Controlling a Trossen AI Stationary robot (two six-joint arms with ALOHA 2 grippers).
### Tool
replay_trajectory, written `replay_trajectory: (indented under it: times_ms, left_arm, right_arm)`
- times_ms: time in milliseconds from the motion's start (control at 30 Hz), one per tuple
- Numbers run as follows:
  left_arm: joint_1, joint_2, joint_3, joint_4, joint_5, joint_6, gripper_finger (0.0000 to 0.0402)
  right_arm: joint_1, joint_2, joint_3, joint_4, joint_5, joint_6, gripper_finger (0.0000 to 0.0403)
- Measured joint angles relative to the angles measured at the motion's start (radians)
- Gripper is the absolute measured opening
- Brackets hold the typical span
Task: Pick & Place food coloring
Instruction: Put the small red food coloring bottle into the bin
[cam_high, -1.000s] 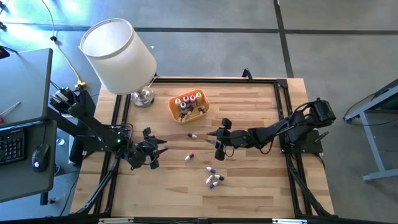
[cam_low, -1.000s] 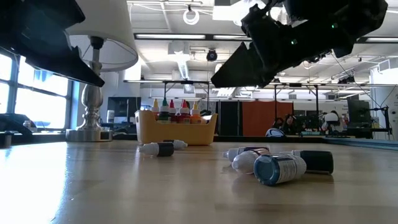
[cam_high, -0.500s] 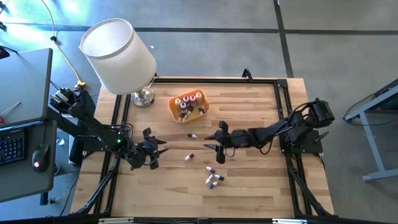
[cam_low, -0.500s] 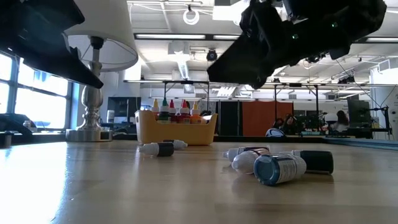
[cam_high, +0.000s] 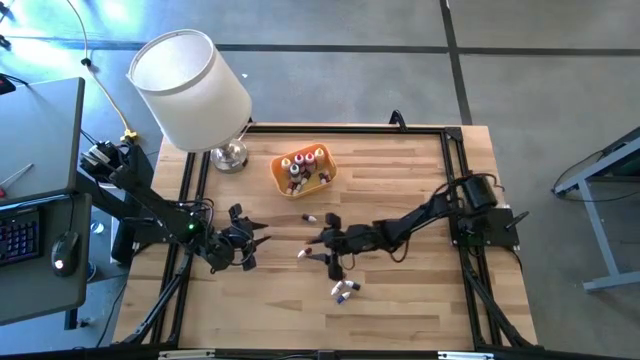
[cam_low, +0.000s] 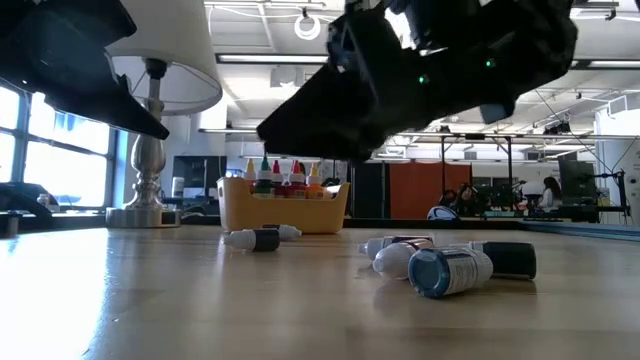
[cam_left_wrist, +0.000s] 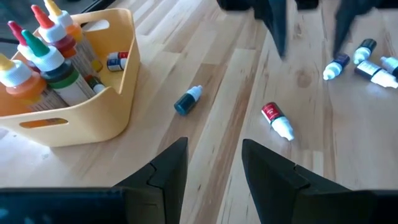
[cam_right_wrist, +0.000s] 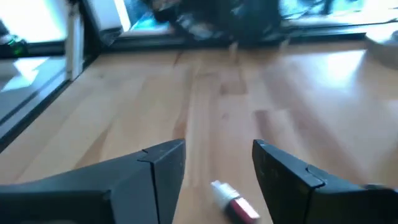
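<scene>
Right tool: the right tool (cam_high: 326, 251) reaches out over the middle of the wooden surface (cam_high: 400, 300); its two dark fingers (cam_right_wrist: 165, 162) stand spread apart, released, with nothing between them. It hangs just above a small red-labelled bottle (cam_right_wrist: 235, 202) lying on its side, which shows between the fingers in the right wrist view.
Left tool: the left tool (cam_high: 243, 243) waits over the left part of the surface, fingers (cam_left_wrist: 171, 171) parted and empty, pointing toward the centre.
Red-labelled bottle: lies flat on the wood (cam_high: 302, 253), between the two tools, just beside the right tool's tips; also seen from the left wrist (cam_left_wrist: 276, 119).
Dark-bodied bottle: a dark teal bottle with a white cap (cam_left_wrist: 187, 101) lies on its side between the tray and the red-labelled one (cam_high: 309, 217).
Loose cluster: several more bottles (cam_high: 344, 290) lie together nearer the front edge, beyond the right tool; in the low view they are closest to the camera (cam_low: 450, 268).
Tray: an orange plastic tray (cam_high: 280, 178) sits toward the back near the lamp (cam_high: 190, 88), holding upright bottles (cam_left_wrist: 37, 59) with red, green, orange and yellow caps.
Room: a person (cam_low: 549, 192) shows far behind.
</scene>
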Motion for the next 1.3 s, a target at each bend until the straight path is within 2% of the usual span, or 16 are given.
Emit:
replay_trajectory:
  times_ms: [100,267,400,667,800,1100,1300]
  left_arm:
    - [0.000,0.000,0.000,0.000,-0.001,0.002,0.0149]
    - [0.000,0.000,0.000,-0.001,0.003,0.002,0.0149]
    - [0.000,0.000,0.000,-0.002,0.021,-0.001,0.0149]
    - [0.000,0.000,0.000,0.003,0.028,-0.010,0.0149]
    - [0.000,0.000,0.000,0.003,0.036,-0.015,0.0149]
    - [0.000,0.000,0.000,0.003,0.075,-0.038,0.0149]
    - [0.000,0.000,0.000,0.003,0.075,-0.038,0.0149]
  right_arm:
    - [-0.006,0.058,0.052,-0.048,-0.052,-0.003,0.0181]
    - [-0.022,0.125,0.114,-0.135,-0.023,-0.043,0.0181]
    - [-0.037,0.181,0.144,-0.187,-0.049,-0.039,0.0181]
    - [-0.055,0.227,0.153,-0.202,-0.043,-0.067,0.0179]
    - [-0.058,0.228,0.153,-0.196,-0.036,-0.064,0.0159]
    - [-0.061,0.230,0.152,-0.188,-0.039,-0.052,0.0086]
    - [-0.061,0.225,0.153,-0.140,-0.044,-0.056,0.0071]
